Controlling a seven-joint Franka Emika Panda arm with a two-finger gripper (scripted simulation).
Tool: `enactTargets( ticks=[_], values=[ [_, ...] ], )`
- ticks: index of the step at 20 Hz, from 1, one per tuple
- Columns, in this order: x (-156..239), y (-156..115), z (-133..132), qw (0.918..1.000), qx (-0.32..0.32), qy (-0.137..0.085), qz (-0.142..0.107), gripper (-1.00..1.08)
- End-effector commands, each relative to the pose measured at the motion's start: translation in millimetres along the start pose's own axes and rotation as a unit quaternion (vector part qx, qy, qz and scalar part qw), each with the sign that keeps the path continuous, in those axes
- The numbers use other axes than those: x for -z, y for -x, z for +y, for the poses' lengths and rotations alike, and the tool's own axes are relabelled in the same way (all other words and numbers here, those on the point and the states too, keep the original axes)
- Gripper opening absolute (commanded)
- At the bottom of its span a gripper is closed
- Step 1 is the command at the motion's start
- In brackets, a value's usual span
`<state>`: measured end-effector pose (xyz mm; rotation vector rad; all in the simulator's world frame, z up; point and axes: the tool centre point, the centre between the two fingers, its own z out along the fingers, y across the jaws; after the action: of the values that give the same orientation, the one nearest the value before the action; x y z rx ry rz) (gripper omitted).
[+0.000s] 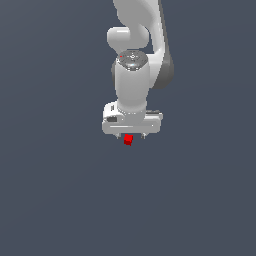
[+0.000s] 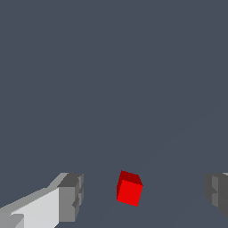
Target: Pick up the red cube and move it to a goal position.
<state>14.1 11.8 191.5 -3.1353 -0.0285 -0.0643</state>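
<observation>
The red cube (image 1: 128, 140) is tiny and bright red, and shows just under the white hand of the arm in the exterior view. My gripper (image 1: 130, 136) points down over it. In the wrist view the cube (image 2: 129, 192) lies between the two grey fingertips (image 2: 71, 196), with a clear gap on each side, a little closer to one finger than the other. The gripper (image 2: 144, 196) is open and touches nothing. The cube is turned slightly relative to the fingers. I cannot tell how high the fingertips are above the surface.
A plain dark grey-blue surface (image 1: 60, 200) fills both views. The white arm (image 1: 132, 80) rises above the gripper toward the top of the exterior view. No other objects show.
</observation>
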Motion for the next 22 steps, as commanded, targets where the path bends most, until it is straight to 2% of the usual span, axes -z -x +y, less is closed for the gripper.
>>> enactTargets(
  ticks=[1, 11, 22],
  values=[
    [0.0, 0.0, 0.0, 1.0000, 0.000, 0.000, 0.000, 1.00],
    [-25.1, 15.7, 3.5, 0.9998, -0.021, 0.001, -0.003, 1.00],
    [-106.6, 67.7, 10.7, 0.9959, -0.089, 0.004, -0.013, 1.00]
  ],
)
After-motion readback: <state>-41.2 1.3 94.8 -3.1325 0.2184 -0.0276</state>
